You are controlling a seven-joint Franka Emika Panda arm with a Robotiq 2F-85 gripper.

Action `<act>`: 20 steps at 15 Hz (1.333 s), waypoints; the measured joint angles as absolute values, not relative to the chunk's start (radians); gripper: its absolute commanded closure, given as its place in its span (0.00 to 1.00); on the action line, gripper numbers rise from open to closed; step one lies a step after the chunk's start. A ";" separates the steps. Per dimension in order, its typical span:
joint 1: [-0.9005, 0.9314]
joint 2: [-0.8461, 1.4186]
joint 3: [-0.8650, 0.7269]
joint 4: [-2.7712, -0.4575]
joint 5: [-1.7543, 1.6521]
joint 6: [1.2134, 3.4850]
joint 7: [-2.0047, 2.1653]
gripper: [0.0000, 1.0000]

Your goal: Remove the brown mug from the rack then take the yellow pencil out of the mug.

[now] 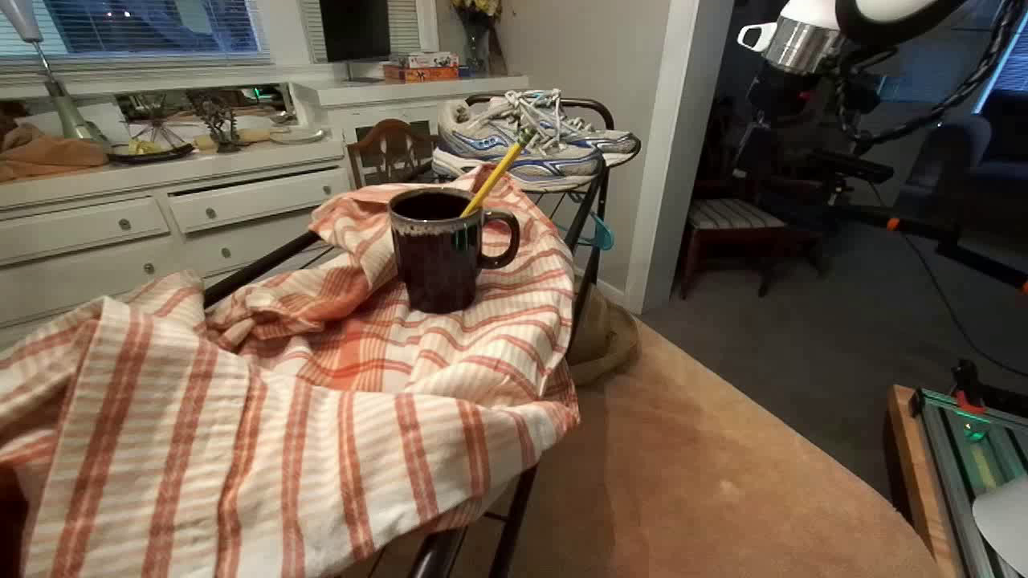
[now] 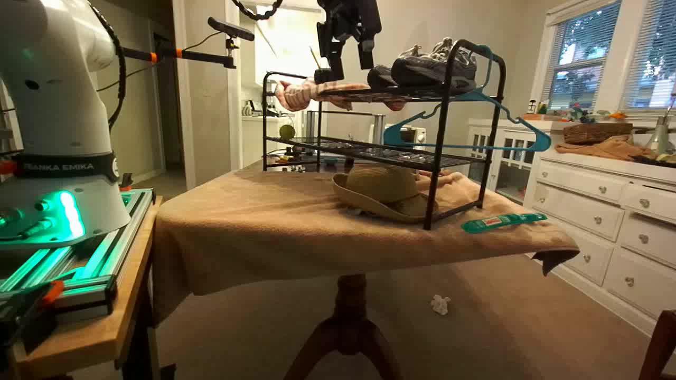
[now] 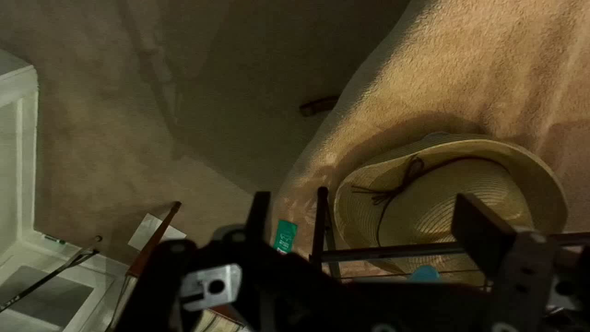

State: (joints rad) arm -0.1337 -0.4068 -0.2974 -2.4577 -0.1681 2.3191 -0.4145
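Observation:
The dark brown mug (image 1: pixel 438 261) stands upright on the striped cloth (image 1: pixel 345 466) over the top shelf of the rack (image 2: pixel 436 158). Its handle (image 1: pixel 504 239) sticks out to the side. The yellow pencil (image 1: pixel 496 178) leans in the mug, its eraser end above the rim. In an exterior view the mug (image 2: pixel 320 75) is mostly hidden behind a gripper finger, with the pencil (image 2: pixel 315 57) above it. My gripper (image 2: pixel 349 68) is open and empty, pointing down above the rack. In the wrist view the fingers (image 3: pixel 364 203) are wide apart; mug and pencil are out of view there.
Grey-blue shoes (image 1: pixel 522 152) sit on the top shelf near the mug. A blue hanger (image 2: pixel 475 142) hangs on the rack's end. A straw hat (image 3: pixel 451 193) lies under the rack on the covered table (image 2: pixel 237 211). A green packet (image 2: pixel 504 222) lies near the rack's foot.

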 measured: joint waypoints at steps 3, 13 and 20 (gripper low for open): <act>-0.134 -0.407 -0.297 -2.458 -0.168 2.319 -0.414 0.00; -0.030 -0.484 -0.164 -2.453 -0.100 2.255 -0.414 0.00; 0.127 -0.544 -0.026 -2.374 -0.036 2.160 -0.398 0.00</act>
State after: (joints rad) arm 0.1268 -0.5443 -0.0262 -2.3736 -0.0358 2.1603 -0.3981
